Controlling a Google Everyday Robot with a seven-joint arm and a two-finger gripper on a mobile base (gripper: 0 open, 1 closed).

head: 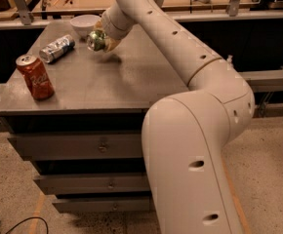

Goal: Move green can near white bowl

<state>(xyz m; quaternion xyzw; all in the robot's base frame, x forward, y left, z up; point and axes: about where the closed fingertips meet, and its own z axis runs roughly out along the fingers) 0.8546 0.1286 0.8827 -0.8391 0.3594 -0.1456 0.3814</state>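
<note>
The green can [95,40] is held on its side in my gripper [102,37], just above the grey tabletop [131,77] at its far middle. Its silver end faces the camera. The white bowl [84,25] stands right behind and slightly left of the can, at the table's far edge, a small gap apart. My gripper is shut on the can, with the arm reaching in from the right.
A silver-and-blue can [56,48] lies on its side left of the green can. A red cola can [34,76] stands upright near the front left corner. A wooden bench with tools runs behind the table. Drawers sit below the tabletop.
</note>
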